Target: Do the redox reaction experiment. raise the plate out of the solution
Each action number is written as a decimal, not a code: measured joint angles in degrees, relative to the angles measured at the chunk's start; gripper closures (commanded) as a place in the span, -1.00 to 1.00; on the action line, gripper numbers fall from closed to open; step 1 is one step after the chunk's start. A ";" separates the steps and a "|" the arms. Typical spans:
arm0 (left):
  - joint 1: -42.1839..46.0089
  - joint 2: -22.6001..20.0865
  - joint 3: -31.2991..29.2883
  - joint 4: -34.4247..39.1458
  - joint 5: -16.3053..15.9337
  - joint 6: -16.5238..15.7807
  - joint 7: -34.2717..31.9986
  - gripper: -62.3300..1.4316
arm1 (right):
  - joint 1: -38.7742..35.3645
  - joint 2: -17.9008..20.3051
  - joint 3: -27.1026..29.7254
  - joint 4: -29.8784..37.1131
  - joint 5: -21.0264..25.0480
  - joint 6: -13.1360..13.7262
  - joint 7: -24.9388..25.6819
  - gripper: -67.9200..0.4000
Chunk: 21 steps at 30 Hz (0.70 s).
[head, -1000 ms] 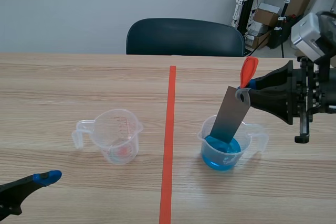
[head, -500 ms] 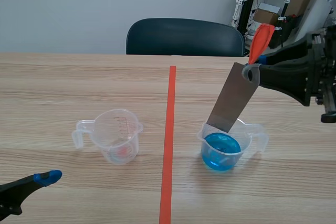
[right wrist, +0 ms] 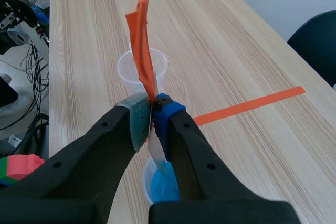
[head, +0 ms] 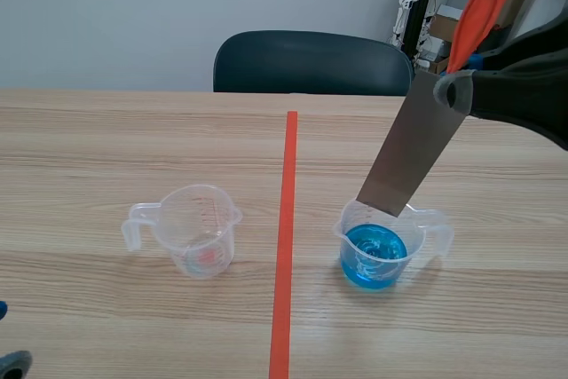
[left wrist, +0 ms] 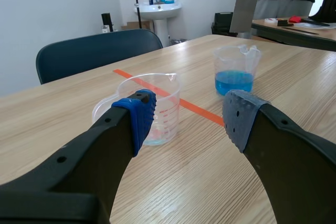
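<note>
The right gripper [right wrist: 152, 114] is clamped on the top end of the grey metal plate [head: 415, 144], just below the orange tag [head: 477, 15] fixed there. The plate hangs tilted. Its lower edge is directly above the beaker of blue solution [head: 376, 250], clear of the liquid, and the left wrist view shows a gap between that edge and the beaker's rim. I judge the raising step to be at or near its end.

The next move calls for holding the plate steady above that beaker so drips fall back in. Any carrying away should not swing the lower edge into the rim.

The left gripper [left wrist: 191, 116] is partly closed and holds nothing. It is low over the tabletop [head: 106, 148], well apart from the beaker of blue solution. The empty measuring beaker [left wrist: 149, 106] is ahead of it, across the tape line [head: 286, 219] from that beaker.
</note>
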 measured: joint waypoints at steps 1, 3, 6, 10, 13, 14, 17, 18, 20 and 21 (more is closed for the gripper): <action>0.96 -1.46 0.00 1.01 -0.92 0.00 0.00 0.03 | 0.00 0.72 0.00 0.57 1.01 0.00 0.00 0.97; 2.89 -4.46 0.00 3.17 -2.23 0.00 0.00 0.03 | 0.02 2.01 0.00 1.40 2.84 0.00 -0.02 0.97; 5.70 -9.03 0.00 6.73 -6.08 0.28 -0.02 0.30 | 0.17 3.65 0.00 2.27 5.53 0.00 -0.94 0.97; 8.61 -15.67 0.00 12.00 -8.50 0.48 0.02 0.60 | 0.33 5.18 0.11 2.71 9.99 0.00 -3.41 0.97; 10.62 -20.98 0.00 15.41 -12.46 0.48 0.04 0.64 | 0.31 5.77 0.92 2.75 13.38 -0.02 -6.62 0.97; 11.15 -22.73 0.00 16.35 -13.97 0.48 0.22 0.70 | 0.31 6.05 1.38 2.75 14.80 -0.02 -7.69 0.97; 11.82 -27.06 -0.74 18.45 -14.75 0.46 4.72 0.78 | 0.33 6.75 3.02 2.78 17.62 -0.02 -10.51 0.97; 11.93 -28.15 -1.33 18.99 -15.13 0.48 5.90 0.78 | 0.33 6.88 3.61 2.75 18.34 -0.02 -11.45 0.97; 12.37 -30.23 -2.89 19.71 -16.28 0.48 7.15 0.79 | 0.33 7.02 4.79 2.75 19.71 -0.22 -12.92 0.97; 12.37 -31.26 -3.58 19.89 -16.31 0.48 7.82 0.81 | 0.33 6.99 5.42 2.75 20.06 -0.22 -13.46 0.97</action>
